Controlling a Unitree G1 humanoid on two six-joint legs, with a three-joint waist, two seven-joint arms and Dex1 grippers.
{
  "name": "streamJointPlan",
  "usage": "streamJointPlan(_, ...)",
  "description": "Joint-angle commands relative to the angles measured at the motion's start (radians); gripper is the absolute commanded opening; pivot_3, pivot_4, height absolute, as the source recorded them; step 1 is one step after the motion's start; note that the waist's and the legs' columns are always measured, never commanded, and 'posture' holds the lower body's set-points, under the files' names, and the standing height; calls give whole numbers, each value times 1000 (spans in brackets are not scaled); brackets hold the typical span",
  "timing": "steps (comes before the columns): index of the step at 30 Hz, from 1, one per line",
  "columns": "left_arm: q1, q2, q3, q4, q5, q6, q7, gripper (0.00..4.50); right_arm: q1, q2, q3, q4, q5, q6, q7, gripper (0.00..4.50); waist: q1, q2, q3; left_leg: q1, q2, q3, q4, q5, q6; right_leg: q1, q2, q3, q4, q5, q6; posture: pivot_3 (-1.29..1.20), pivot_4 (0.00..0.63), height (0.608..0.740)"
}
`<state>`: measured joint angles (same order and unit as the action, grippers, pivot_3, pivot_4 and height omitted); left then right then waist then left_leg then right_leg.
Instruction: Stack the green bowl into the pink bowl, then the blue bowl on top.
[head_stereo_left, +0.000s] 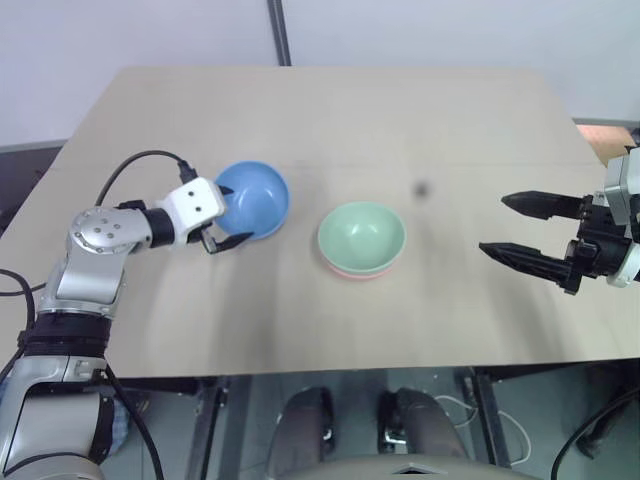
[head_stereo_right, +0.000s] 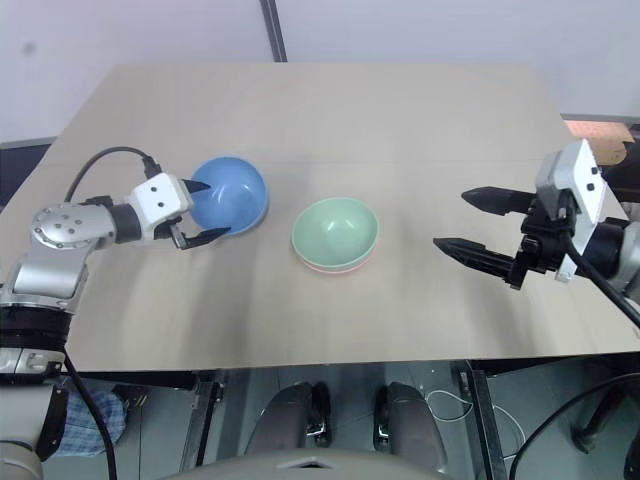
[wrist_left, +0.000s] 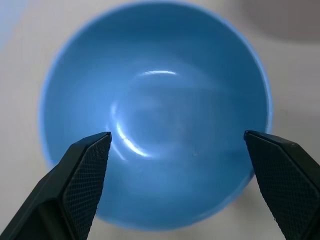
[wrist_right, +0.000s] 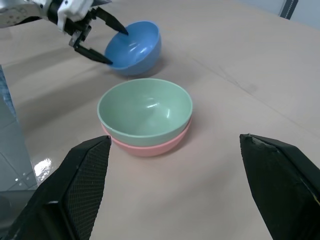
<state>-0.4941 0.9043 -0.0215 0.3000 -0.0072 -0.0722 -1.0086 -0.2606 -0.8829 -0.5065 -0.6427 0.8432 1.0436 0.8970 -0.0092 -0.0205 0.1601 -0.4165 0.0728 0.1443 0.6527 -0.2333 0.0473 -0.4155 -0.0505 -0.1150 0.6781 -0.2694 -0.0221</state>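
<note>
Nearest the head camera, the near edge of the tan table (head_stereo_left: 300, 350) runs across the lower field, with both arms reaching in over it. The green bowl (head_stereo_left: 362, 233), taken here as landmark, sits nested upright inside the pink bowl (head_stereo_left: 355, 271), of which a thin salmon band shows beneath the green rim; the pair stands near the middle of the table. To the robot's left of the green bowl, close by but apart from it, lies the blue bowl (head_stereo_left: 254, 198), tilted so that its hollow faces the left arm. The left gripper (head_stereo_left: 226, 216) is at the side of the blue bowl turned away from the green bowl, jaws spread wide: one black finger lies at the rim's far part, the other at its near lower edge, so that the rim falls between them. In the left wrist view the bowl's hollow lies between and beyond the two fingertips (wrist_left: 90, 165); whether either touches the rim cannot be told. The right gripper (head_stereo_right: 465, 222) hangs above the table to the robot's right of the green bowl, well apart from it, jaws likewise wide and holding nothing, pointing toward the stacked pair.
</note>
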Motion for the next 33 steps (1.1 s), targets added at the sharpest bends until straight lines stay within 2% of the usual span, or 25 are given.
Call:
streamJointPlan(1, -31, 27, -30, 34, 61, -78, 2, 4500, -2, -22, -9, -23, 34, -27, -27, 4462, 1, 0, 0, 0, 0, 0, 0, 0, 0, 0, 0, 0, 0, 0, 0, 0, 150, 740)
streamJointPlan(13, -77, 36, -46, 138, 108, -187, 2, 4500, 26, -48, 3, -8, 60, -69, -62, 4462, 0, 0, 0, 0, 0, 0, 1, 0, 0, 0, 0, 0, 0, -1, 2, 0, 150, 740)
streamJointPlan(33, -117, 8, 40, 106, -59, -128, -28, 4500, 55, -73, 54, 30, 47, -151, -50, 4462, 1, 0, 0, 0, 0, 0, 2, 1, -1, 0, 1, 0, 2, -1, 2, 0, 150, 740)
